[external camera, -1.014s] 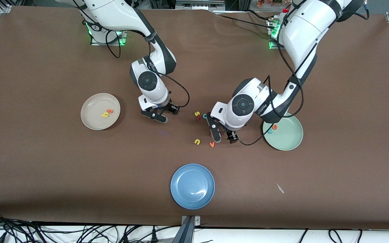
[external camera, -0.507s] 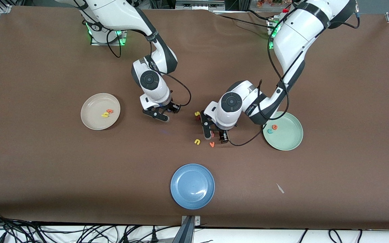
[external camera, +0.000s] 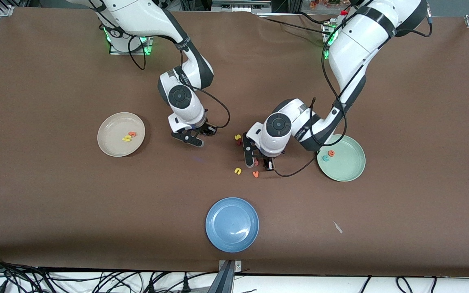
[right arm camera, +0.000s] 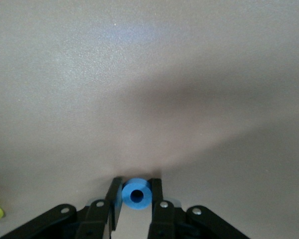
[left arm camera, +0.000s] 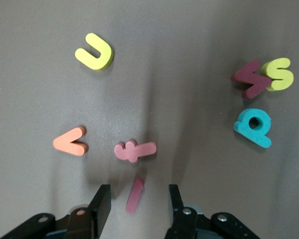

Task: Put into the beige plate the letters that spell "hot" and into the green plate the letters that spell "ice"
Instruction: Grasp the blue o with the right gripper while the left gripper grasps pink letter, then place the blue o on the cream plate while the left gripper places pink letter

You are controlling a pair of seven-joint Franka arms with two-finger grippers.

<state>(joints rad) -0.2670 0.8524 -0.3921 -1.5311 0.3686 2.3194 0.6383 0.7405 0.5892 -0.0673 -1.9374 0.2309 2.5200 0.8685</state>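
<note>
Plates first: beige plate (external camera: pixel 114 140) sits toward the right arm's end with yellow "h" (external camera: pixel 126 138) and orange "t" (external camera: pixel 132 133) already in it; green plate (external camera: pixel 348 165) sits toward the left arm's end with teal "c" (external camera: pixel 325 158) and orange "e" (external camera: pixel 331 153). Blue plate (external camera: pixel 232 224) is nearest the front camera and not part of the job.

Key relation — dark red "i" (left arm camera: pixel 135 194) lies on the table right between the left gripper's (left arm camera: pixel 138 204) fingers, its long axis running roughly along them, so the jaws squeeze its narrow width. Jaws are part-way apart, clear of the bar on both sides, not gripping. Pink f-like letter (left arm camera: pixel 134 150) lies just beside the "i", crosswise to it — collision risk, I'd judge. Left arm is the nearer one to the green plate.

Right gripper (right arm camera: pixel 136 199) is clamped on the blue "o" (right arm camera: pixel 136 194), fingers flat on both sides, low over bare table between the beige plate and the letter cluster.

"i" is a short straight bar, tiny, matte foam. "o" is a thick blue ring with a small centre hole.
</note>
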